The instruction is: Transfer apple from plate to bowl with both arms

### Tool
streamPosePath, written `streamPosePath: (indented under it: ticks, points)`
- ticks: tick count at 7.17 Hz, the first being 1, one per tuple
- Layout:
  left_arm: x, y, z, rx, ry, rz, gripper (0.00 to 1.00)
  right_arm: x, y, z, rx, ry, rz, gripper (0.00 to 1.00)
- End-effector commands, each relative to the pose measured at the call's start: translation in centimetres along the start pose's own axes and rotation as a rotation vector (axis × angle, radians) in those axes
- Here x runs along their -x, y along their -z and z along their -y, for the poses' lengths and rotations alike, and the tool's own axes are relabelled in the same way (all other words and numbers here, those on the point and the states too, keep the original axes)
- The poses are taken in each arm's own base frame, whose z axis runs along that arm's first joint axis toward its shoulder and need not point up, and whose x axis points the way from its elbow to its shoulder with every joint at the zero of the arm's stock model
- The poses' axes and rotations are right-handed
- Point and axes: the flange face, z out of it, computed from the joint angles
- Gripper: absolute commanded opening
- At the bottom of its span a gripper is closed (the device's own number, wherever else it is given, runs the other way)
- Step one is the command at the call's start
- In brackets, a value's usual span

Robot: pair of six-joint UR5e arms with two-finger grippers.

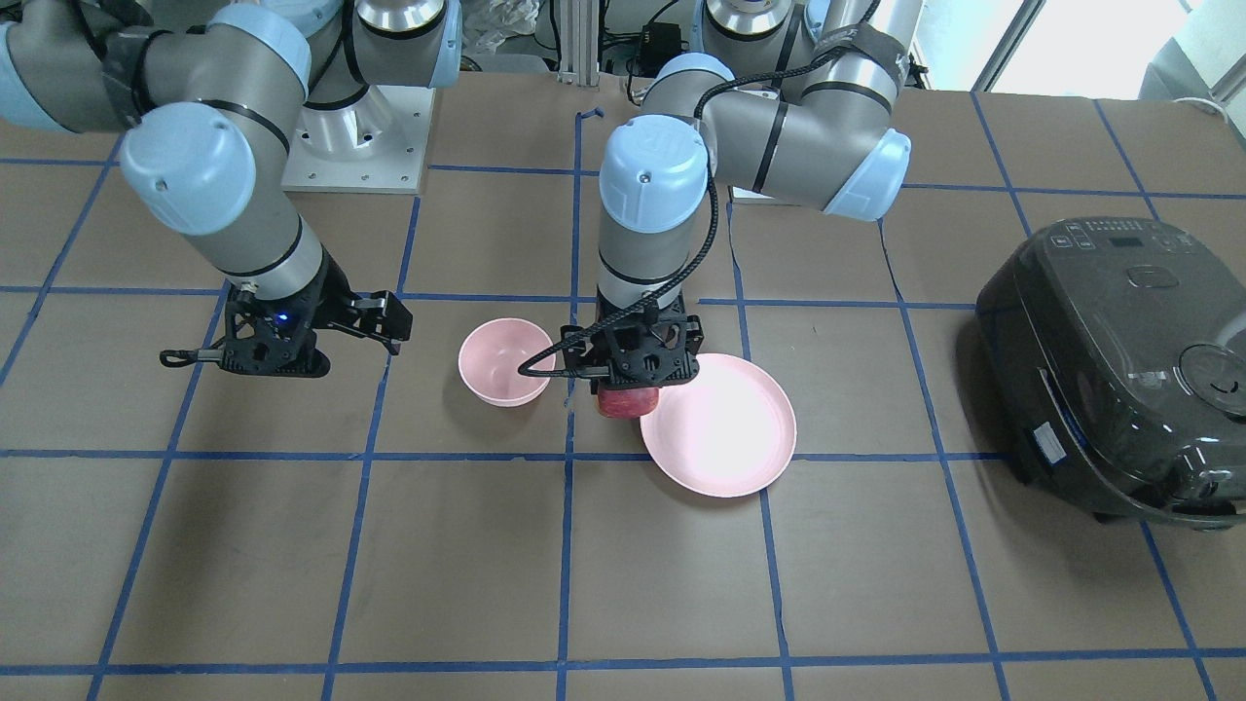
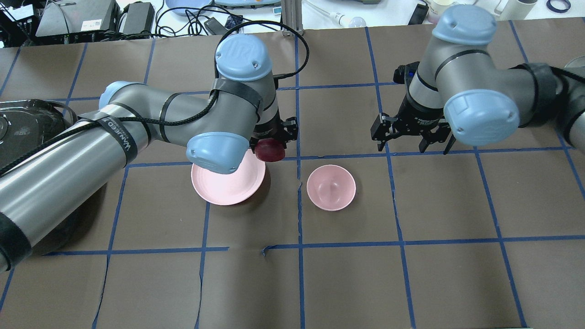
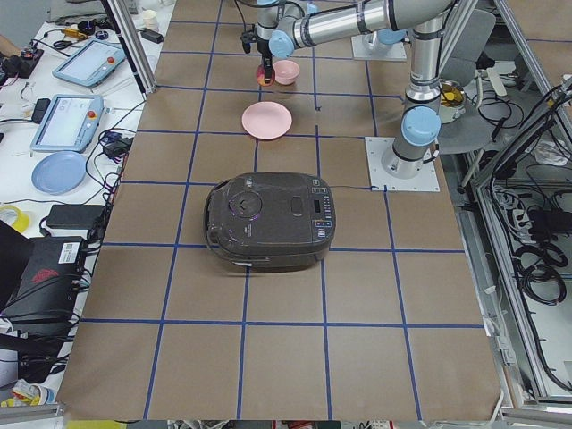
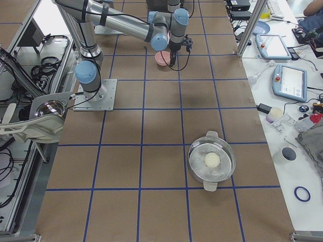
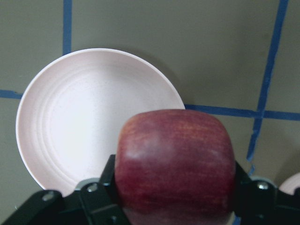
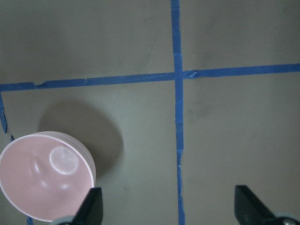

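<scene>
My left gripper [image 1: 628, 389] is shut on the dark-red apple [image 1: 627, 401] and holds it in the air over the plate's edge on the bowl side; the apple fills the lower middle of the left wrist view [image 5: 176, 161]. The pale-pink plate [image 1: 725, 438] lies empty under it and shows in the overhead view [image 2: 224, 185]. The small pink bowl [image 2: 331, 187] stands empty between the two grippers. My right gripper [image 2: 413, 146] is open and empty, hanging above the table to the right of the bowl; its wrist view shows the bowl [image 6: 44, 176] at lower left.
A dark rice cooker [image 1: 1119, 365] stands on the table on my left side, beyond the plate. A metal pot with a glass lid [image 4: 212, 161] stands far off on my right side. Blue tape lines grid the brown table.
</scene>
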Motion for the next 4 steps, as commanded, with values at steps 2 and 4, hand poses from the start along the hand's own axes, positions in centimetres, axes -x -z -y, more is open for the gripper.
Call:
streamPosePath:
  ticks: [2,4]
  points:
    - [-7.4,-1.1,-5.1,0.015,0.02,-0.019,0.25,-0.6,7.9,-4.3,-0.089,0.056,-0.052,1.0]
    - [-8.8,-2.3,-6.3,0.015,0.013,-0.018,0.24,-0.7,7.2,-3.8,-0.036,0.042,-0.058,1.0]
